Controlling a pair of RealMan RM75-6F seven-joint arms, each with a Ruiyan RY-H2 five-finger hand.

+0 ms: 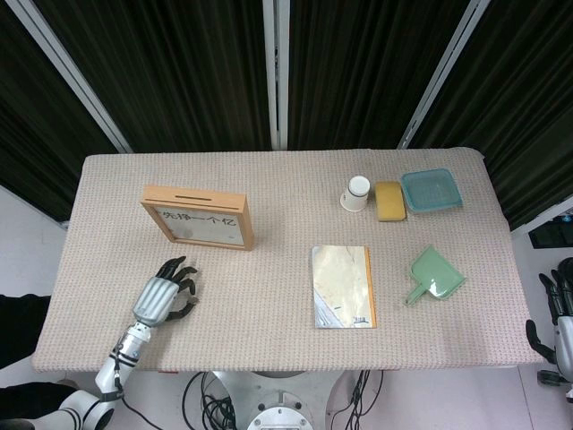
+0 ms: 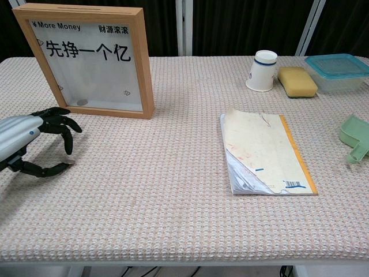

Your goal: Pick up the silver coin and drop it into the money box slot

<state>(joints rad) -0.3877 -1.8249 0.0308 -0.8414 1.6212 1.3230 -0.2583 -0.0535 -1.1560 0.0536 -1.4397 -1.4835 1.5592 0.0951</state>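
The left hand [image 2: 26, 141] hovers low over the tablecloth [image 2: 173, 219] at near left, fingers curled downward and apart, thumb opposed, nothing visible between them: a posture suited to pinching a flat object off the cloth. No silver coin on the cloth can be made out in either view. The money box [image 1: 198, 217] stands upright just beyond the hand, slot [image 1: 199, 196] on its top edge. The right hand [image 1: 561, 309] hangs beside the table's right edge; its fingers are spread open and empty.

Dark curtains [image 1: 358, 63] — woven-topped table [image 1: 286, 179]
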